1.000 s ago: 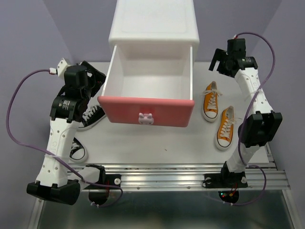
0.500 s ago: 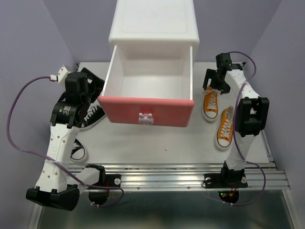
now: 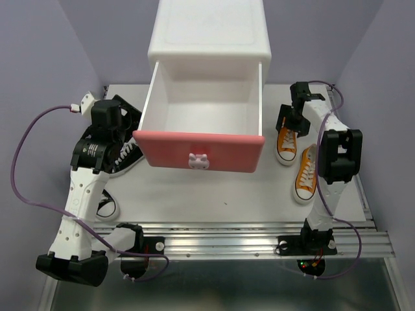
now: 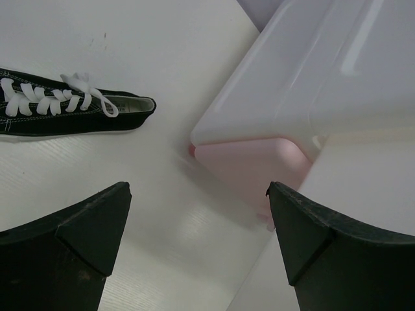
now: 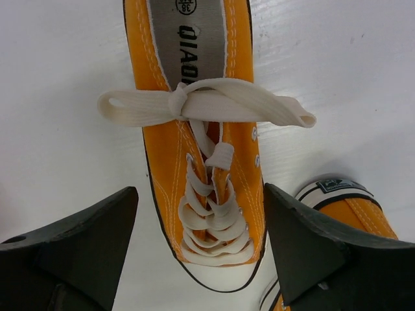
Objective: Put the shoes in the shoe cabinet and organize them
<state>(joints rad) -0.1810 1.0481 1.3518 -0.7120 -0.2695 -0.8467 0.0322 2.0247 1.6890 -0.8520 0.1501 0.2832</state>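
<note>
The shoe cabinet (image 3: 209, 39) stands at the back, its upper drawer (image 3: 201, 150) pulled out and empty. Two orange shoes (image 3: 287, 141) (image 3: 306, 173) lie to its right. Two black shoes (image 3: 127, 157) (image 3: 106, 205) lie to its left, partly under the left arm. My right gripper (image 3: 290, 121) (image 5: 201, 249) is open and straddles the laced front of the nearer-to-cabinet orange shoe (image 5: 201, 162), a small gap on each side. My left gripper (image 3: 130, 110) (image 4: 198, 220) is open over bare table, between a black shoe (image 4: 71, 113) and the cabinet's pale pink lower drawer (image 4: 249, 165).
The open drawer reaches far out over the white table (image 3: 214, 191). The heel of the second orange shoe (image 5: 343, 201) lies close beside my right finger. Purple walls close in the table's left and right sides.
My right arm came down from the back right corner onto the orange shoe, and its jaws have begun to narrow. The left arm shifted only slightly.
</note>
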